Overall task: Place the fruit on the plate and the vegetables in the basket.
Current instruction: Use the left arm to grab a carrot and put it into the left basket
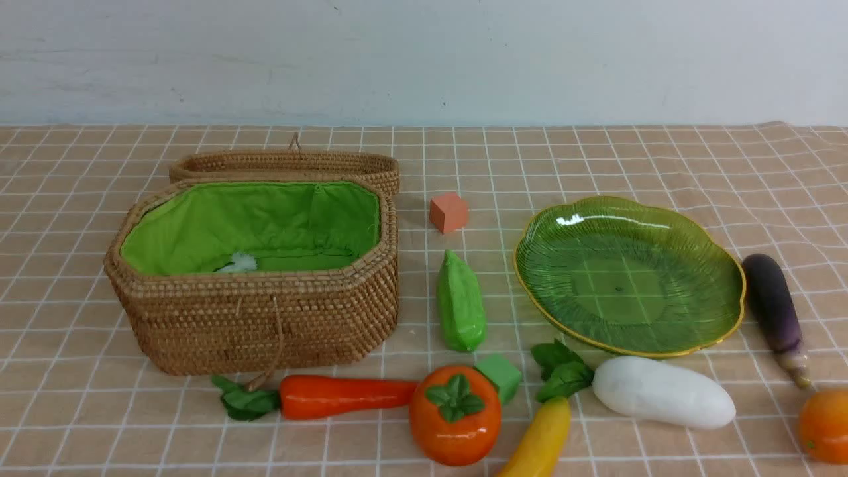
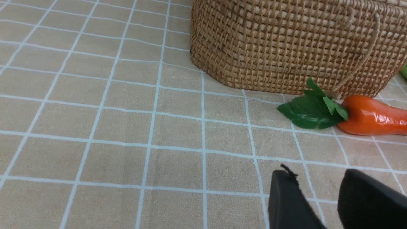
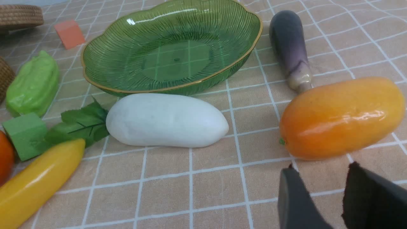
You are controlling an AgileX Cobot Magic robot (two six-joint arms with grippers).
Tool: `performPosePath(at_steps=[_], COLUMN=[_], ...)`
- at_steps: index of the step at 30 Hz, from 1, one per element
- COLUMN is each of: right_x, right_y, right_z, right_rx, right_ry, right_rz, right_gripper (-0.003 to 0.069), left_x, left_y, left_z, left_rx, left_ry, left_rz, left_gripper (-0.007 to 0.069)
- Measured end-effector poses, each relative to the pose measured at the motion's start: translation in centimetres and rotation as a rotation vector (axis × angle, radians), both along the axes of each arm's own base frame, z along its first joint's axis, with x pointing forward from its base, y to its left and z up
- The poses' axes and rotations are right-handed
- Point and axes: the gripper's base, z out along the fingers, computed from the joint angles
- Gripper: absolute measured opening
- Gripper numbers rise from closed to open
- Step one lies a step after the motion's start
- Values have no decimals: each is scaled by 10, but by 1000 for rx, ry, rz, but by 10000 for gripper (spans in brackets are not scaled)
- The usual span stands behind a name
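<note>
The wicker basket [image 1: 265,318] with green lining stands left, its lid folded back. Right of it lies the green glass plate [image 1: 629,278], nothing on it. Along the front lie the carrot [image 1: 344,396], persimmon [image 1: 454,416], banana [image 1: 540,442], white radish [image 1: 662,392] and mango [image 1: 825,424]. The gourd [image 1: 460,305] lies between basket and plate; the eggplant [image 1: 774,306] lies right of the plate. My left gripper [image 2: 318,178] is open over bare cloth short of the carrot [image 2: 372,116]. My right gripper [image 3: 319,173] is open just short of the mango [image 3: 341,117]. Neither gripper shows in the front view.
An orange cube [image 1: 448,212] sits behind the gourd and a green cube [image 1: 500,376] touches the persimmon. A small white scrap [image 1: 237,264] lies inside the basket. The checked cloth [image 1: 79,411] covers the table up to the pale wall.
</note>
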Motion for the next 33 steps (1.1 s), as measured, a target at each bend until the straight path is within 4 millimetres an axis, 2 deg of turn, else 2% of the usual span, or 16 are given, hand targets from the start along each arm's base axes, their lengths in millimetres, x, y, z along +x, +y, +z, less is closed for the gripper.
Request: performPosePath(at_steps=[28,30,33], right_x=[0,0,0], right_y=[0,0,0], right_z=[0,0,0], right_rx=[0,0,0], right_ry=[0,0,0], right_rz=[0,0,0], right_gripper=[242,242,242], left_x=[0,1,3], left_y=[0,-1,-4], left_z=[1,5,14], left_rx=[-2,-85,-337], left_ry=[-11,-49,-124], left_rz=[0,10,36], left_gripper=[239,239,239])
